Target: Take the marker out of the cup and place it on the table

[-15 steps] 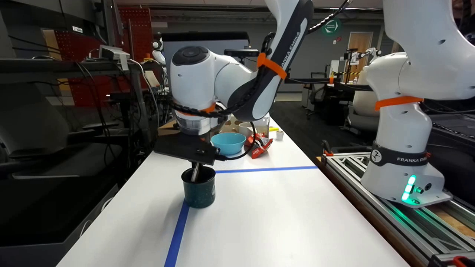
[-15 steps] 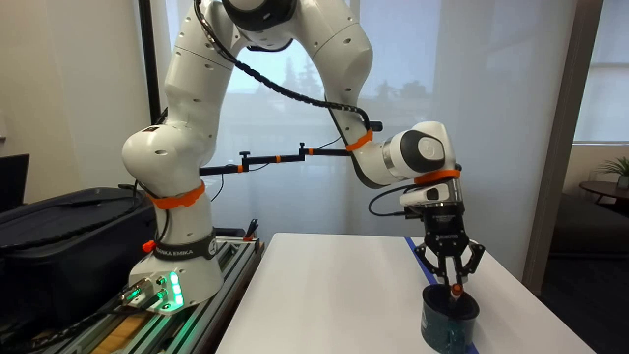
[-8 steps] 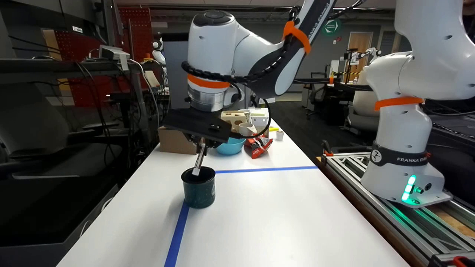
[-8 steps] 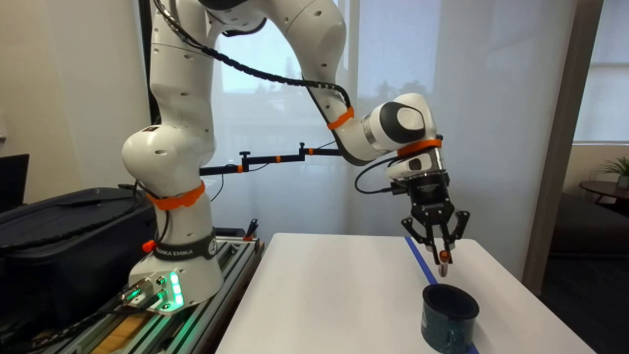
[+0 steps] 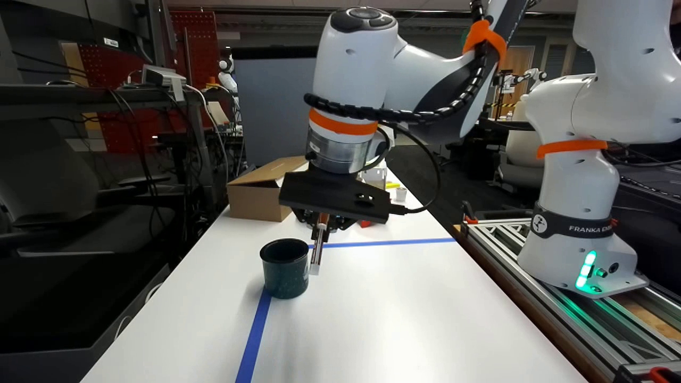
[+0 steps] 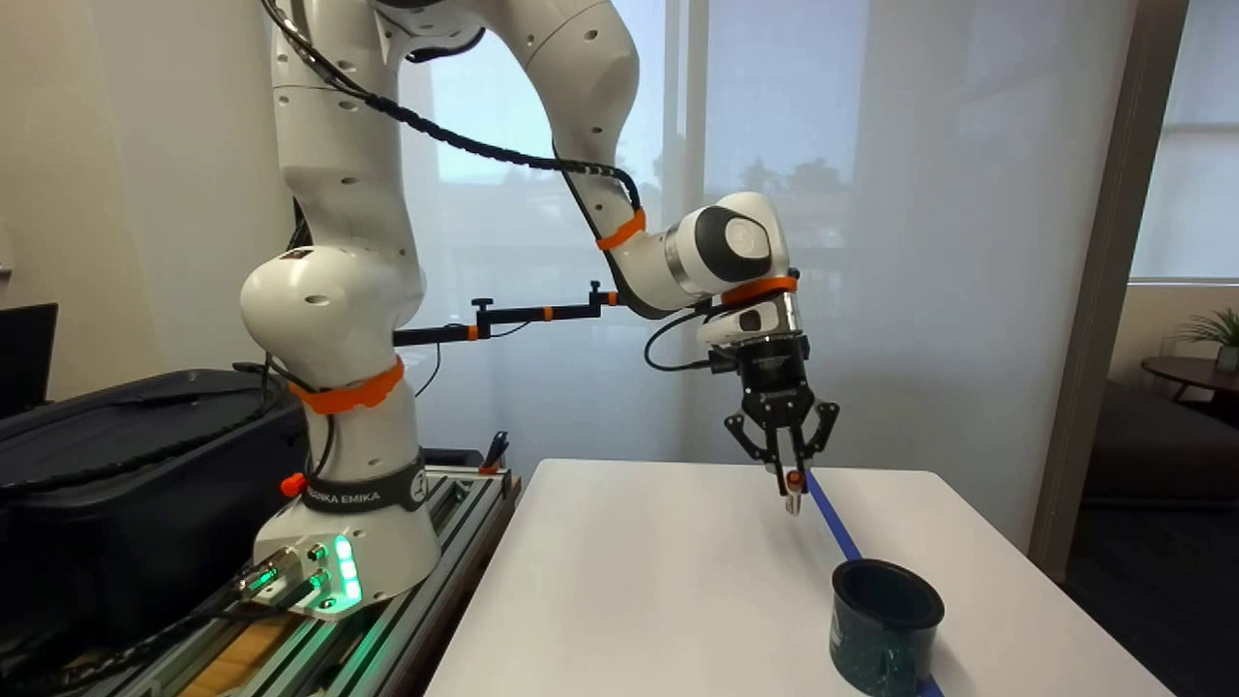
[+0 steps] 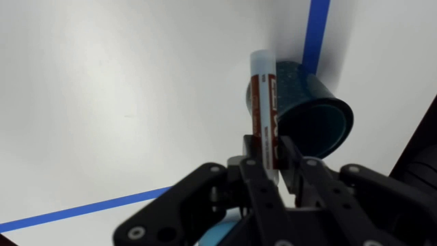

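Note:
My gripper is shut on the marker, a thin pen with a white and dark red-brown barrel. The marker points down at a slight tilt, above the white table and beside the cup. The gripper and the marker's orange-red end also show in an exterior view. In the wrist view the marker sits between the fingertips. The dark teal cup stands upright on the blue tape; it also shows in an exterior view and the wrist view.
A brown cardboard box stands farther back on the table. A light blue bowl shows partly behind the gripper in the wrist view. A small white cup stands near the far edge. Blue tape lines cross the table.
One second ago the marker was inside the cup. The gripper has lifted it out and carried it sideways off the cup, toward the robot base's side. The cup has not moved.

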